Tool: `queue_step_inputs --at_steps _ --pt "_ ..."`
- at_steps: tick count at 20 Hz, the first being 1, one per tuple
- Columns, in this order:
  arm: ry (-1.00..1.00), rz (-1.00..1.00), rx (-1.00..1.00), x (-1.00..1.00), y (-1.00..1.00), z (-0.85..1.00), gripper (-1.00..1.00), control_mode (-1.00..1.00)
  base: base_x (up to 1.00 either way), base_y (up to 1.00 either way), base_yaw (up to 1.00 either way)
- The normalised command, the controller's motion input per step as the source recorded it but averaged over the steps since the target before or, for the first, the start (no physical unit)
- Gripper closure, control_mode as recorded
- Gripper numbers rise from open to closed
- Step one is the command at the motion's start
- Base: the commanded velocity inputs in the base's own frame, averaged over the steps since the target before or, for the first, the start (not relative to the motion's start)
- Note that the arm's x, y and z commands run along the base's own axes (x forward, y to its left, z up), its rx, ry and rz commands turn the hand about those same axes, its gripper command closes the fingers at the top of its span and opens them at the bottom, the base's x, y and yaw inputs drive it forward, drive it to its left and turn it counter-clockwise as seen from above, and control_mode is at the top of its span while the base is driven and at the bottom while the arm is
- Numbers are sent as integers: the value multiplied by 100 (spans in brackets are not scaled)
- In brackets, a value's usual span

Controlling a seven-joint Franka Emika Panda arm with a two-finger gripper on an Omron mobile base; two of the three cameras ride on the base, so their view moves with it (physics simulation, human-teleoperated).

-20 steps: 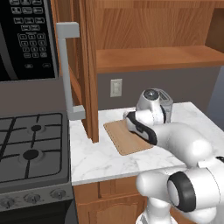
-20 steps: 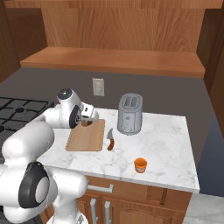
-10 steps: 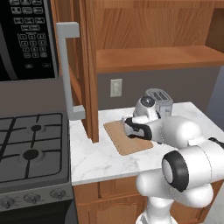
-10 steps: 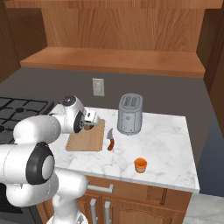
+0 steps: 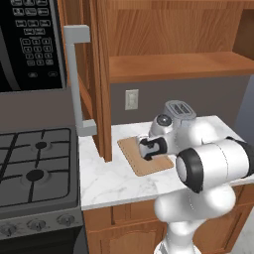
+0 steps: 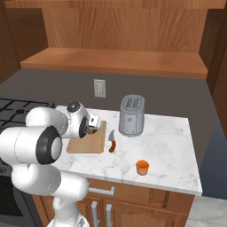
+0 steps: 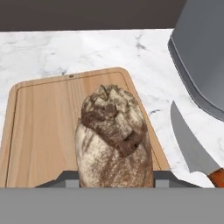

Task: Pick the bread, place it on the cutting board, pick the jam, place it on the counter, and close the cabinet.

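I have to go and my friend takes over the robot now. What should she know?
Claw: shut on the bread, held over the cutting board.
Bread: not yet let go; whether it touches the board cannot be told.
Jam: standing on the counter, near its front edge, right of the knife and toaster.
Cabinet: door still open, beside the microwave.
Left to do: set the bread down and release it, check the jam, close the cabinet.
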Motion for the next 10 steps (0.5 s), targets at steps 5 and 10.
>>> queue_step_inputs --at_steps 5,10 --pt "0 0 0 23 0 -20 100 -100 0 0 0" --pt "0 0 0 30 0 -26 100 -100 0 0 0"
